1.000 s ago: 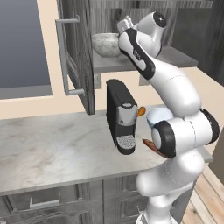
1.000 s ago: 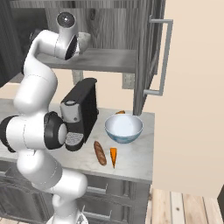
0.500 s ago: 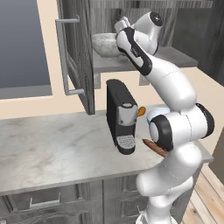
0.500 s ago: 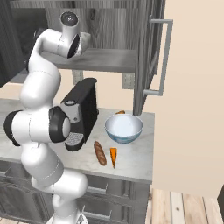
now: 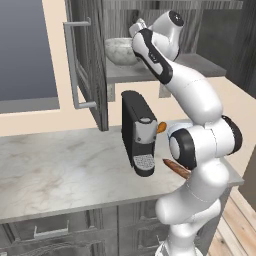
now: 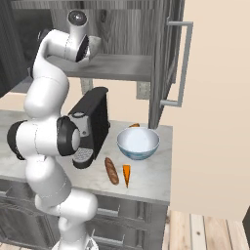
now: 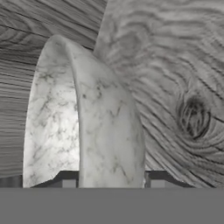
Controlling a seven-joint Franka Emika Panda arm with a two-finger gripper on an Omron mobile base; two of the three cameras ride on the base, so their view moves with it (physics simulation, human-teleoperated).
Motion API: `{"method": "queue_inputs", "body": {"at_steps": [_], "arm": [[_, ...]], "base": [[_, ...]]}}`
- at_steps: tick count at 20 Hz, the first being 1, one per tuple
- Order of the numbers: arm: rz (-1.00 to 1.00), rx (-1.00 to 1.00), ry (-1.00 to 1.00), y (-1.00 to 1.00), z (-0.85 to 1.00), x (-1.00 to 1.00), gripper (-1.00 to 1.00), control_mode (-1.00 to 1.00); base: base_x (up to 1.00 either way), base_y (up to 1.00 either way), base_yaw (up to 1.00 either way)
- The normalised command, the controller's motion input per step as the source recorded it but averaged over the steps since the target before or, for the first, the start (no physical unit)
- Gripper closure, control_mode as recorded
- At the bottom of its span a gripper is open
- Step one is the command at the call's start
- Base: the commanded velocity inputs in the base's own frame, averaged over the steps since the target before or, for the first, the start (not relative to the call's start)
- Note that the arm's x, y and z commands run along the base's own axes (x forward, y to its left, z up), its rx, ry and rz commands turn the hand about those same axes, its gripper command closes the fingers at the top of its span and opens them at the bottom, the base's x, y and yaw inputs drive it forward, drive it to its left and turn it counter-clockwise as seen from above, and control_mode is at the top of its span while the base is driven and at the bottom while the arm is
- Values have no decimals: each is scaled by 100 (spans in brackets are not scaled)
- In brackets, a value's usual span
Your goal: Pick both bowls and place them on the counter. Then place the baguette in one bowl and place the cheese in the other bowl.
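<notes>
grey bowl [image 7: 105,131]: marbled stone | counter [image 5: 60,165]: marble-look | white bowl [image 6: 138,141]: glossy

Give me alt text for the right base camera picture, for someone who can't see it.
A white robot arm reaches up to a grey shelf inside an open cabinet, above a marble counter. On the counter stand a black coffee machine and a blue-and-white bowl, with a baguette and an orange cheese wedge lying in front of the bowl.

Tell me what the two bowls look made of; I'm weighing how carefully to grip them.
Shelf bowl: looks like polished marble or stone, grey-white with darker veins. Counter bowl: seems to be glazed ceramic, with a glossy, smooth pale blue inside. Both are rendered, so this is surface look only.
</notes>
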Motion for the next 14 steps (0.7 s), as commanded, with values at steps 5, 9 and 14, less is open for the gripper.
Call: {"method": "queue_inputs", "body": {"at_steps": [5,9,14], "arm": [[0,1,-1,1,-20,-34,100,-100],[0,5,-10,-8,-11,-88,100,-100],[0,6,-4,-32,-1,-100,100,-100]], "base": [[0,0,0],[0,0,0],[0,0,0]]}}
